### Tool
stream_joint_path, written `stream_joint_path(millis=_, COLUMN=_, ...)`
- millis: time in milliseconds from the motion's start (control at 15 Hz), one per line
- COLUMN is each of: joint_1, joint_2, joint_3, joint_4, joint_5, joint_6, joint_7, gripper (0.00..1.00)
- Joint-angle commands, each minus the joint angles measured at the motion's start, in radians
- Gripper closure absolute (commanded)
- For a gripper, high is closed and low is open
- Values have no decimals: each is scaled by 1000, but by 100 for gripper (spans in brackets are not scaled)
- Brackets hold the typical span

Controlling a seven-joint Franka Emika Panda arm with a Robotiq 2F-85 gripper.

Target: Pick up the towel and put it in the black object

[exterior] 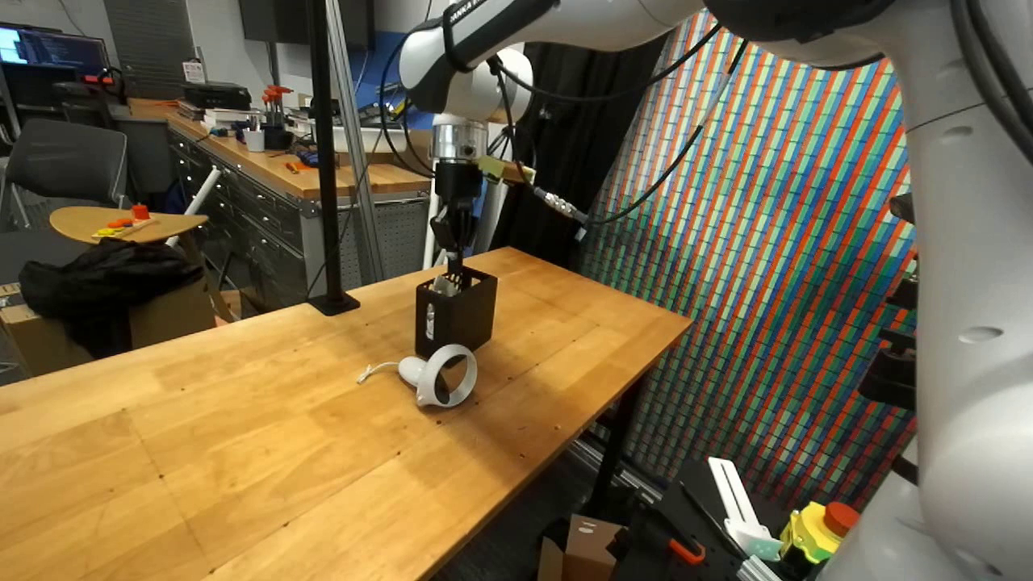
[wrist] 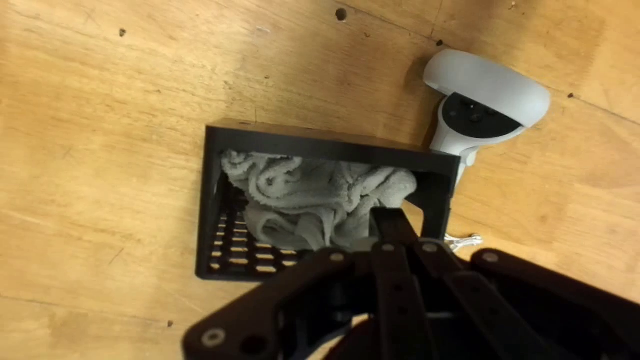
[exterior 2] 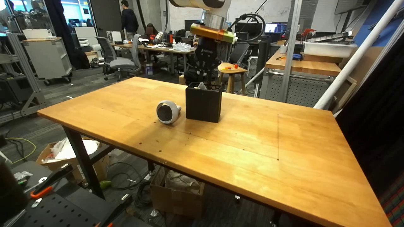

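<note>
Nearest the wrist camera: gripper (wrist: 392, 217), pointing down, fingers together; cannot tell whether they pinch anything. Towel (wrist: 320, 187) grey-white, crumpled, inside the black box (wrist: 320, 142), below and just beside the fingertips. Box upright, walls around the cloth, perforated lattice partly showing. Its long wall stands between fingertips and white controller (wrist: 487, 87), which lies just past a box corner; contact with box unclear. White cord (wrist: 462, 242) past the box's short end, near the gripper. Wooden table (exterior: 242, 420) beneath all these. In an exterior view, black post (exterior: 327, 161) at the table edge, apart from the gripper. Count: one towel, one black box, one controller, one cord, one post.
</note>
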Motion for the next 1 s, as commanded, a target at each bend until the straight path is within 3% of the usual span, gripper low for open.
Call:
stream_joint_path(millis=0, joint_1=30, joint_2=-83, joint_3=0, joint_4=-22, joint_5=-46, joint_6=-34, joint_7=22, gripper=100)
stream_joint_path(millis=933, joint_1=56, joint_2=-83, joint_3=0, joint_4=70, joint_5=-79, joint_6=-87, joint_7=2, gripper=100)
